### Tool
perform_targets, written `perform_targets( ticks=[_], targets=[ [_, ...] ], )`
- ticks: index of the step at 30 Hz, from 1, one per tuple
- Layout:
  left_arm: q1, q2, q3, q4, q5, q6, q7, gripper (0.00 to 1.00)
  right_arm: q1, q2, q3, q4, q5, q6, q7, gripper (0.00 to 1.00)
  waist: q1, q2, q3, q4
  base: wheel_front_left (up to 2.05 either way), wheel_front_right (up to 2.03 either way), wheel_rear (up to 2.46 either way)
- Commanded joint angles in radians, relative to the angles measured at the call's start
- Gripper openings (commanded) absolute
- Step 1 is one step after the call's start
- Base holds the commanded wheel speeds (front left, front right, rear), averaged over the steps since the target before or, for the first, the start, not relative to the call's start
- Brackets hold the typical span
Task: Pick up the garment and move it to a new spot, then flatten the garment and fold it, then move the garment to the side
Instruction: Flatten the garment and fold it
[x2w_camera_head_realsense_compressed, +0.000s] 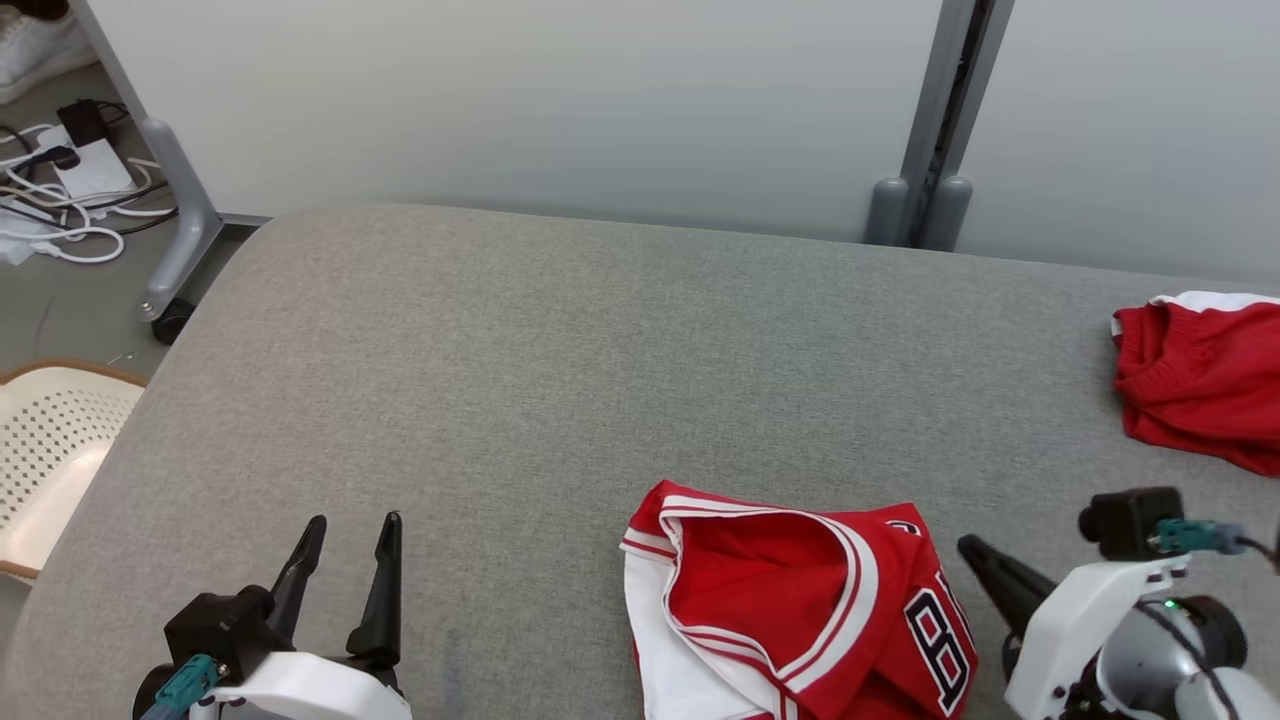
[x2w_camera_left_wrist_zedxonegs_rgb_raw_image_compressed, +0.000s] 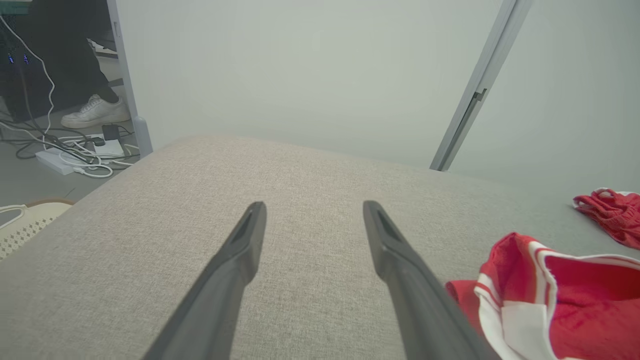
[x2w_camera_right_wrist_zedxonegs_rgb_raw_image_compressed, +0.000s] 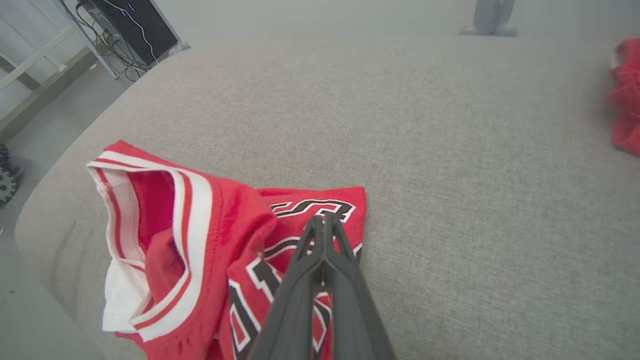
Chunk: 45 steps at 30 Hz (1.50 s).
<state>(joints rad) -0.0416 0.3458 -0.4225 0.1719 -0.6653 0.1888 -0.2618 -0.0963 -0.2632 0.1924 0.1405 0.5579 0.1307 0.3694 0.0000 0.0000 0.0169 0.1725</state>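
Left gripper open, over grey table. Right gripper closed, tips over red jersey; grip on cloth unclear. Second red garment far right.

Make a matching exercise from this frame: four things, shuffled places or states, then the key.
Things:
1. left gripper
2. right gripper
3. jersey
4. second red garment

Places or states:
A. far right of the table
B. open, over bare table
C. shut, tips over the lettering
D. crumpled at the near table edge

Pairs: 1-B, 2-C, 3-D, 4-A
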Motion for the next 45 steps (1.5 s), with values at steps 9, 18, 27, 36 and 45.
perform_targets(
  ticks=[9,18,27,36,45],
  targets=[
    [-0.022,0.003,-0.001,0.008,0.009,-0.007,-0.003,1.00,-0.037,0.042,0.117,0.138,0.020,0.000,-0.031,0.00,0.0000,0.0000,0.014,0.039,0.00,0.00,0.00],
    [-0.031,0.001,-0.009,0.016,0.011,-0.009,-0.002,1.00,-0.125,0.043,0.334,0.260,0.046,0.000,-0.091,0.00,0.0000,0.0000,0.021,0.081,0.00,0.00,0.00],
    [-0.015,0.001,-0.008,0.015,0.005,-0.004,-0.002,1.00,-0.175,0.006,0.440,0.324,0.090,0.000,-0.142,0.00,0.0000,0.0000,0.016,0.089,0.00,0.00,0.00],
    [-0.013,-0.001,0.003,0.010,0.006,-0.001,-0.003,1.00,-0.220,-0.052,0.390,0.390,0.111,0.000,-0.208,0.00,0.0000,0.0000,0.022,0.046,0.00,0.00,0.00],
    [-0.015,-0.001,0.006,0.008,0.012,-0.004,-0.003,1.00,-0.225,-0.084,0.311,0.401,0.127,0.000,-0.266,0.24,0.0000,0.0000,0.021,0.012,0.00,0.00,0.00]
  ],
)
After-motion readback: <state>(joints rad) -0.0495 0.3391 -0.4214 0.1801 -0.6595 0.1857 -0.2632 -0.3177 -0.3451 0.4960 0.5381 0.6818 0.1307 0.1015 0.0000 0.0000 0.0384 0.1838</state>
